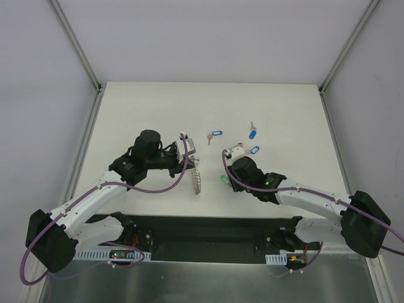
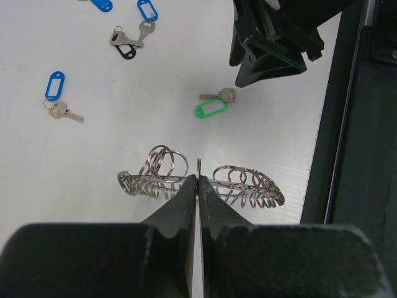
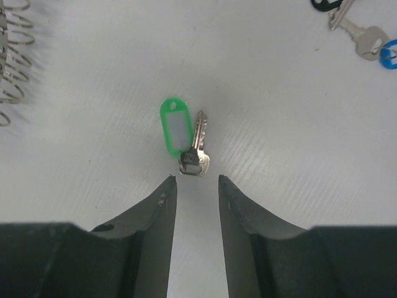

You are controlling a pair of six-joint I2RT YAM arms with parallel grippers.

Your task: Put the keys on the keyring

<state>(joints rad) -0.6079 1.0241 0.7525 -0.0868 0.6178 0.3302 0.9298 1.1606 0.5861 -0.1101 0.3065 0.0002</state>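
Note:
The keyring [image 1: 197, 177] is held edge-on above the table, grey with a fringe of small rings [image 2: 166, 162]. My left gripper [image 2: 197, 178] is shut on its rim and holds it upright. A silver key with a green tag [image 3: 176, 126] lies flat on the table, just ahead of my right gripper [image 3: 196, 179], which is open and empty; the key's head [image 3: 195, 162] is close to the fingertips. The green tag also shows in the left wrist view [image 2: 211, 110] and the top view [image 1: 223, 180]. Blue-tagged keys [image 1: 216, 134] [image 1: 252, 133] [image 1: 254, 150] lie farther back.
In the left wrist view a blue-tagged key [image 2: 56, 87] lies at the left and others [image 2: 146, 10] near the top. A black tag [image 2: 126, 52] lies among them. The black base rail [image 1: 208, 230] runs along the near edge.

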